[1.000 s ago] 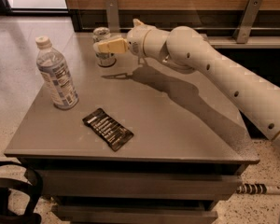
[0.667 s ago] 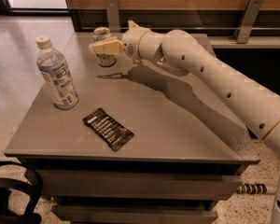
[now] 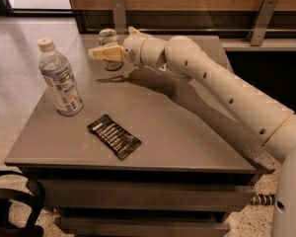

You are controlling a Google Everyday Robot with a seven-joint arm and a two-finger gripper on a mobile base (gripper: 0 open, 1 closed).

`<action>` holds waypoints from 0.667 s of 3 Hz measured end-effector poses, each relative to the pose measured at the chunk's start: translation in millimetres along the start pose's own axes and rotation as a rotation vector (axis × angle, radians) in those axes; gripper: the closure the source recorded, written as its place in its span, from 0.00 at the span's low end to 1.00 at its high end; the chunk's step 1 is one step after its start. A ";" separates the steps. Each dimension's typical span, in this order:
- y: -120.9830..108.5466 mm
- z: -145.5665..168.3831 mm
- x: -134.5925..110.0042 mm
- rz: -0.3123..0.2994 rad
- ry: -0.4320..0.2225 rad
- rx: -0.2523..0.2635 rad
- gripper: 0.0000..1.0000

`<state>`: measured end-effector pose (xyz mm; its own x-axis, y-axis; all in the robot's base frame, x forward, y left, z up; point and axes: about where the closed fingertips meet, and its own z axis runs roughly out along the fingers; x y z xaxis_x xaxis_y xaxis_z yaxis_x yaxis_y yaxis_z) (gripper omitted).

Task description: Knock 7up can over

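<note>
The 7up can [image 3: 108,37] stands upright near the far left of the grey table [image 3: 187,132], its silver top showing. My gripper [image 3: 104,53] reaches in from the right on the white arm. Its yellowish fingers lie across the front of the can, covering the can's middle. The can's lower part shows just below the fingers.
A clear plastic water bottle [image 3: 60,78] with a white cap stands at the table's left side. A dark snack packet [image 3: 114,136] lies flat near the front. A wooden wall with metal brackets runs behind the table. A black object [image 3: 10,206] sits on the floor at the lower left.
The gripper has moved slightly left along the front of the can. The can still stands upright in the same place.
</note>
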<state>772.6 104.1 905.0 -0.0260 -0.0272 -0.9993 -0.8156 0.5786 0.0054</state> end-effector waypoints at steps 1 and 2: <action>2.7 1.4 10.7 0.007 -0.009 0.010 0.00; 4.8 3.4 10.4 0.007 -0.010 0.008 0.16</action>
<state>770.4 109.4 894.6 -0.0261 -0.0153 -0.9995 -0.8110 0.5849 0.0123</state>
